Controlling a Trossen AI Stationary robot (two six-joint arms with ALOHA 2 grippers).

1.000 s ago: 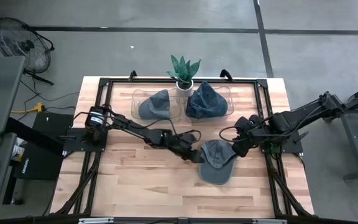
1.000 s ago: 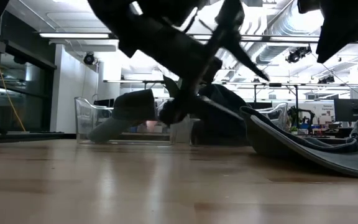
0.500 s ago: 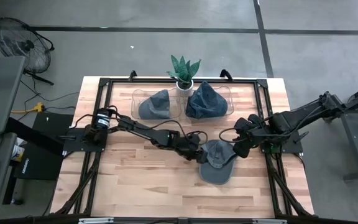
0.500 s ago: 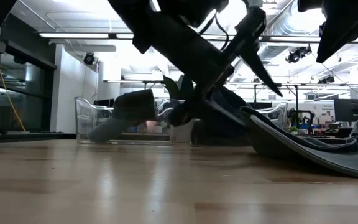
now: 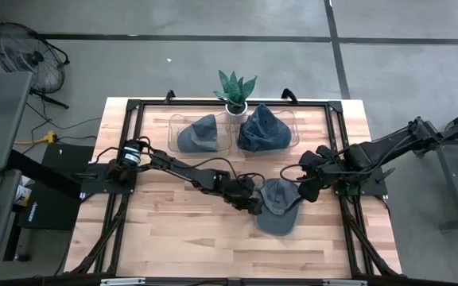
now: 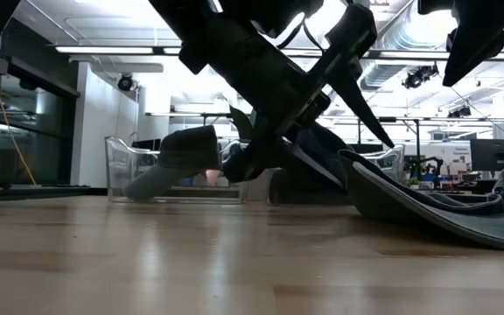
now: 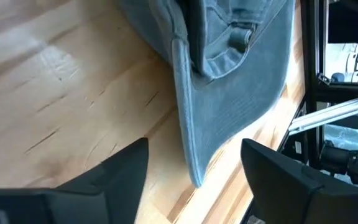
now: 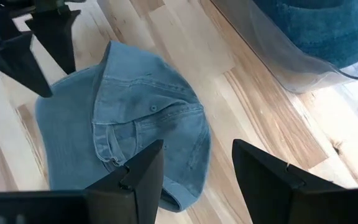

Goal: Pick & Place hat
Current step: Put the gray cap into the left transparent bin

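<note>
While spread wide, the left gripper [image 5: 254, 205] straddles the hat's [image 5: 279, 208] brim edge.

Wooden table [image 5: 173, 230], potted plant [image 5: 236, 89] at its far edge, floor fan [image 5: 22, 52] beyond the left corner

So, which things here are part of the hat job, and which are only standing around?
Part of the job:
- loose denim hat on the table
- left gripper, jaws open at the hat's brim
- right gripper, jaws open above the hat
- two clear bins, each with a hat inside, probably the drop place

Only standing around:
- potted plant
- floor fan
</note>
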